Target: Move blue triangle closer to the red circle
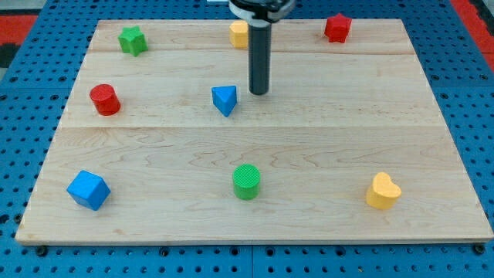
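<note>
The blue triangle (225, 100) lies on the wooden board a little above the view's middle. The red circle (104, 100) stands near the board's left edge, level with the triangle and well apart from it. My tip (258, 93) rests on the board just right of the blue triangle, with a small gap between them. The dark rod rises from it to the view's top.
A green star (133, 40) is at top left, a yellow block (239, 34) sits behind the rod, a red star (337, 28) at top right. A blue cube (88, 190), a green circle (247, 181) and a yellow heart (383, 191) lie along the bottom.
</note>
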Controlling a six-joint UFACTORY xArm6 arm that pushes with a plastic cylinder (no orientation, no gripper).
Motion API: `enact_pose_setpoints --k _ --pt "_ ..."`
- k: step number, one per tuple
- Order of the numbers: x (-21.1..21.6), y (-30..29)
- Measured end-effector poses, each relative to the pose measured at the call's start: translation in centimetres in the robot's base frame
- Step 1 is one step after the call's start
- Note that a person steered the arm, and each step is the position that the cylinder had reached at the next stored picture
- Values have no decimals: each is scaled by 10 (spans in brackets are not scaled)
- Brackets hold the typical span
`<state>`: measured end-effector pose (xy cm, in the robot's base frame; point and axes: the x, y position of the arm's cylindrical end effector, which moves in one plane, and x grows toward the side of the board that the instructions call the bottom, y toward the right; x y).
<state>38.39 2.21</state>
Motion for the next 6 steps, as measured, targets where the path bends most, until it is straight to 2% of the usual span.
enact_pose_setpoints --k 3,4,5,6 --pt "2 -150" --pt "3 -144" --pt "68 -139" --pt "145 -164"
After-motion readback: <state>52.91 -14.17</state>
